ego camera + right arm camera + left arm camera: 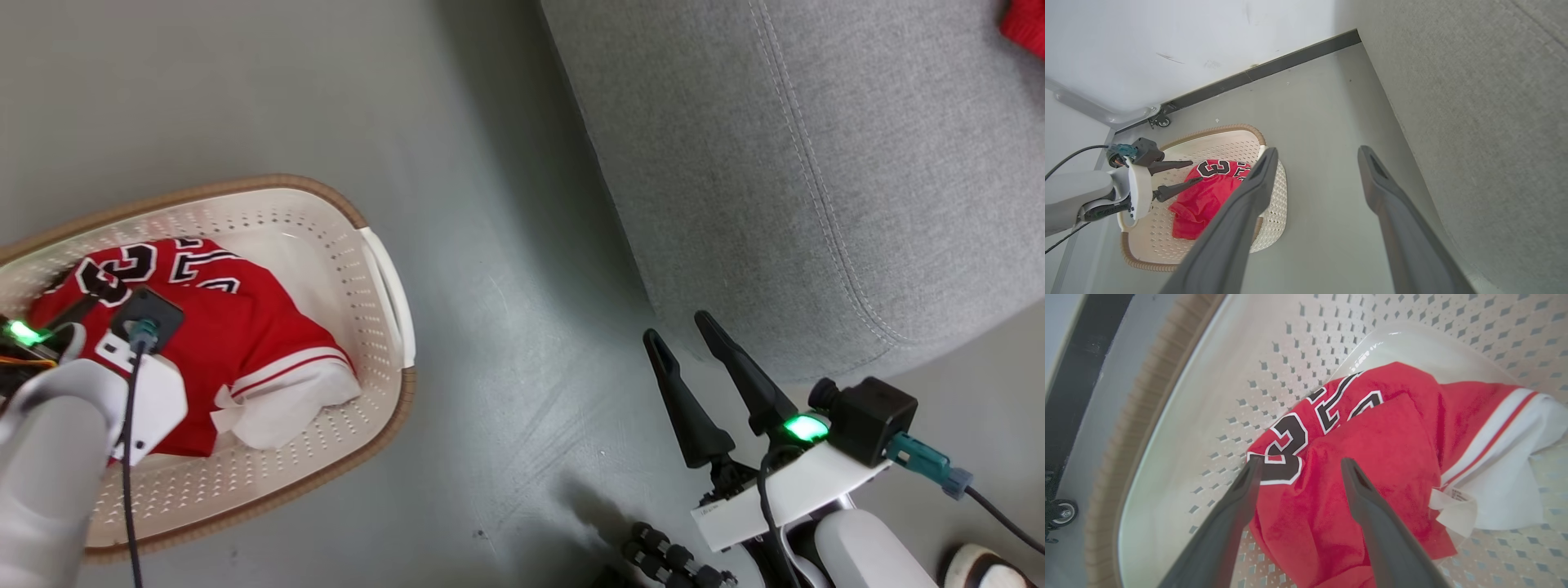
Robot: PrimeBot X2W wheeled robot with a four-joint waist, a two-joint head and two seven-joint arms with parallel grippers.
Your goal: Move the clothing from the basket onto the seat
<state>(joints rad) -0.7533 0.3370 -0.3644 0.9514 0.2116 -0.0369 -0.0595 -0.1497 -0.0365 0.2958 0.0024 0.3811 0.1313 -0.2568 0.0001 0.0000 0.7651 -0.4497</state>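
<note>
One large grey sofa rises just ahead and to the right of the right gripper. The gripper's two dark fingers stand apart with nothing between them, their tips close by the sofa's rounded corner; whether they touch it I cannot tell. Grey floor lies under that gripper and runs away to its left, between the sofa and the basket.

The oval cream basket with its brown rim stands on the floor well to the left of the right gripper and directly beneath the left gripper. That one is spread wide too and grips nothing. It points down into the basket over the red jersey, which lies crumpled on the basket's floor. One fingertip sits over the black-and-white numerals, the other over plain red cloth. Contact with the fabric cannot be made out.

A white tag hangs from the jersey's white hem to the right of the left gripper's fingers. Far beyond the right gripper, a scrap of red cloth lies on the sofa. Behind that gripper, to its right, is the toe of a white shoe.
</note>
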